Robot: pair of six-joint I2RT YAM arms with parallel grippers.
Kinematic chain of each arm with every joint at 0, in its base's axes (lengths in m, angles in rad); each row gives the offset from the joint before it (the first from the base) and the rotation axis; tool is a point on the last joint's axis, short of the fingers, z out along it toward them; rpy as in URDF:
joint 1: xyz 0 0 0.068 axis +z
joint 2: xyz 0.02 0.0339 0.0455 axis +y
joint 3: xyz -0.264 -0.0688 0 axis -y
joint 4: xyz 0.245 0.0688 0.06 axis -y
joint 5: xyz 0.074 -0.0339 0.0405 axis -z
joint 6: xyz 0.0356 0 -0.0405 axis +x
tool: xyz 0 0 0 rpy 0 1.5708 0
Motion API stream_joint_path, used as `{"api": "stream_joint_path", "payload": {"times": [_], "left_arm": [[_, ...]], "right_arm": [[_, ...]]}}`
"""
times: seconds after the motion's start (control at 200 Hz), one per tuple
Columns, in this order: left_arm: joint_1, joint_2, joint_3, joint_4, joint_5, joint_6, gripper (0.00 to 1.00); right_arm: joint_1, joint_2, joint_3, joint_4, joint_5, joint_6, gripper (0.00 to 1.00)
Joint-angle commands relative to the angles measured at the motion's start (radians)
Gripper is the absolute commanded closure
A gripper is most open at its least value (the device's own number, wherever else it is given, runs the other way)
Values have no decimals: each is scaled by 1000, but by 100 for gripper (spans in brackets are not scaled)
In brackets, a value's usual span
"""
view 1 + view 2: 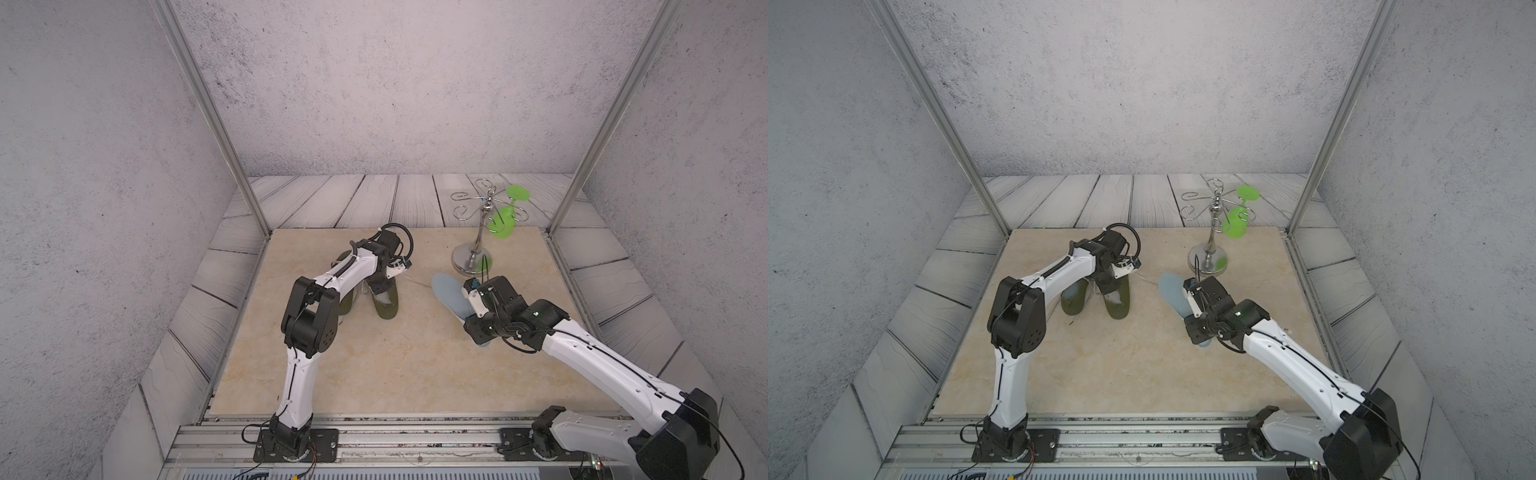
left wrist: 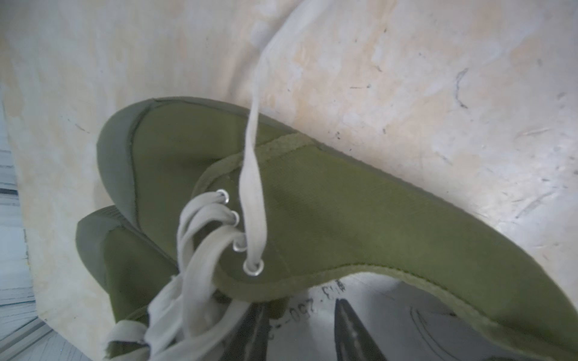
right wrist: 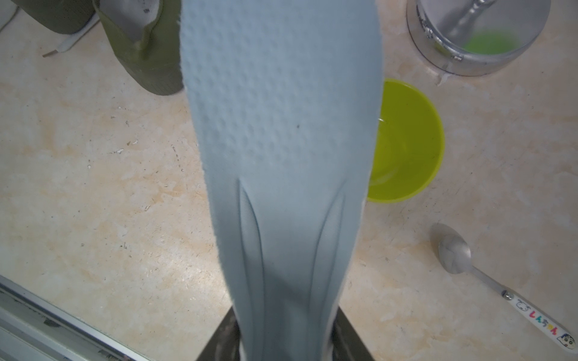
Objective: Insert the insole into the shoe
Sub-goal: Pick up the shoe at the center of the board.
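Here's the right gripper (image 3: 286, 328), clamped on the narrow end of the pale blue insole (image 3: 281, 140). The insole sticks straight out ahead of the jaws, bumpy side facing the wrist camera, clear of the beige table (image 1: 395, 365). It's not in anything yet. Tucked behind it, just off one side of the jaws, there's a lime-green bowl (image 3: 406, 140). A spoon (image 3: 453, 253) lies further out on that side, and the shiny base of a metal stand (image 3: 478, 40) sits ahead. Over at the left gripper (image 2: 298, 304), the jaws stand narrowly apart, right at the mouth of the olive-green shoe (image 2: 344, 218). One finger (image 2: 353, 331) is over the grey printed lining inside, the other is by the eyelet flap. Whether they're pinching anything, I can't tell from here. A loose white lace (image 2: 253, 187) trails away ahead of those jaws, across the canvas. A second green shoe (image 2: 125, 265) lies pressed against the first. In a top view, the shoes are well apart from the insole.
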Motion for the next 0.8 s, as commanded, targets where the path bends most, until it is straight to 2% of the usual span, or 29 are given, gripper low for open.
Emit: {"api": "stream_joint_path", "payload": {"times": [0.0, 0.585, 0.726, 0.796], "left_arm": [[-4, 36, 7, 35, -56, 46, 61], [-3, 42, -48, 158, -61, 93, 62], [-3, 36, -71, 207, -101, 105, 84], [-2, 35, -81, 232, -121, 110, 88]], "right_arm": [[-9, 11, 35, -21, -10, -18, 57], [-31, 6, 43, -38, -13, -26, 57], [-31, 10, 50, -40, -16, -27, 57], [-32, 11, 55, -43, -15, -29, 57]]}}
